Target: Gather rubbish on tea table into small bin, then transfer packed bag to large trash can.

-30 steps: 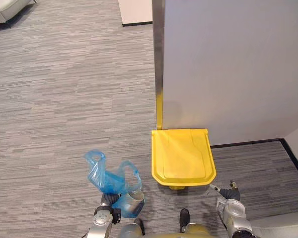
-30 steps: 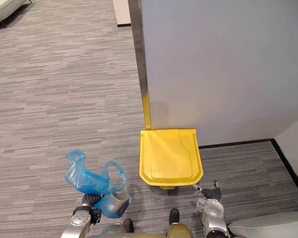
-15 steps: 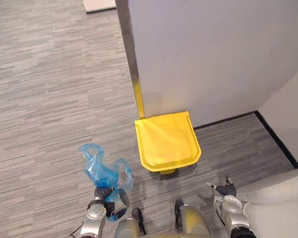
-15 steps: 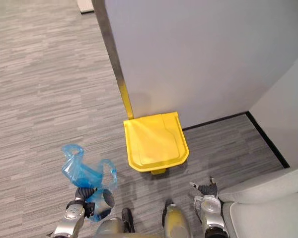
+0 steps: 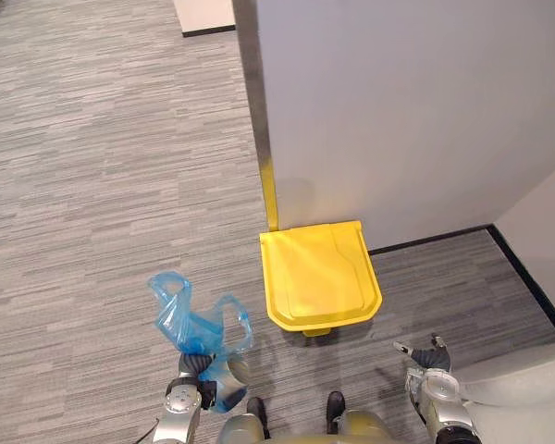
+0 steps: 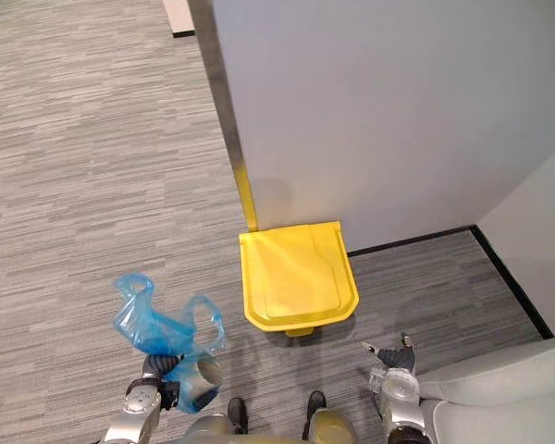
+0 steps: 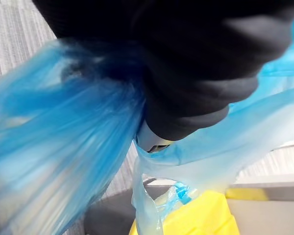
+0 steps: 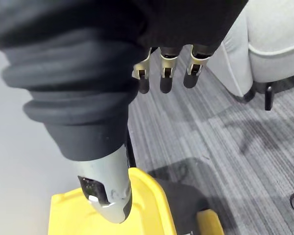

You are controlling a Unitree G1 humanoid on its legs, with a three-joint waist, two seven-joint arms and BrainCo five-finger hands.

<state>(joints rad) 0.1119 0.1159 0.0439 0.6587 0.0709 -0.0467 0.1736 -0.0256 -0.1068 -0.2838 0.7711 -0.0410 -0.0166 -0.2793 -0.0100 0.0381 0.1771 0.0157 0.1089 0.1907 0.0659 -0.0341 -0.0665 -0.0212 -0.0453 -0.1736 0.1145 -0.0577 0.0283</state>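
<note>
Against the grey wall [image 5: 398,111], near the head view's centre, a yellow trash can [image 5: 319,277] is seen on the striped grey carpet [image 5: 92,185] with its lid down. At about 7 o'clock from it, and apart from it, a blue plastic bag [image 5: 190,324] is gripped at its gathered neck by the left hand [image 5: 196,365], the loose handles standing up. At 5 o'clock from the can, the right hand [image 5: 427,356] is held empty, fingers [image 8: 166,81] relaxed and straight, beside a light grey sofa [image 5: 527,388].

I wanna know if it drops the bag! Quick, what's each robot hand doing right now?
Left robot hand: closed, gripping the blue plastic bag.
Right robot hand: open, fingers relaxed, holding nothing.
</note>
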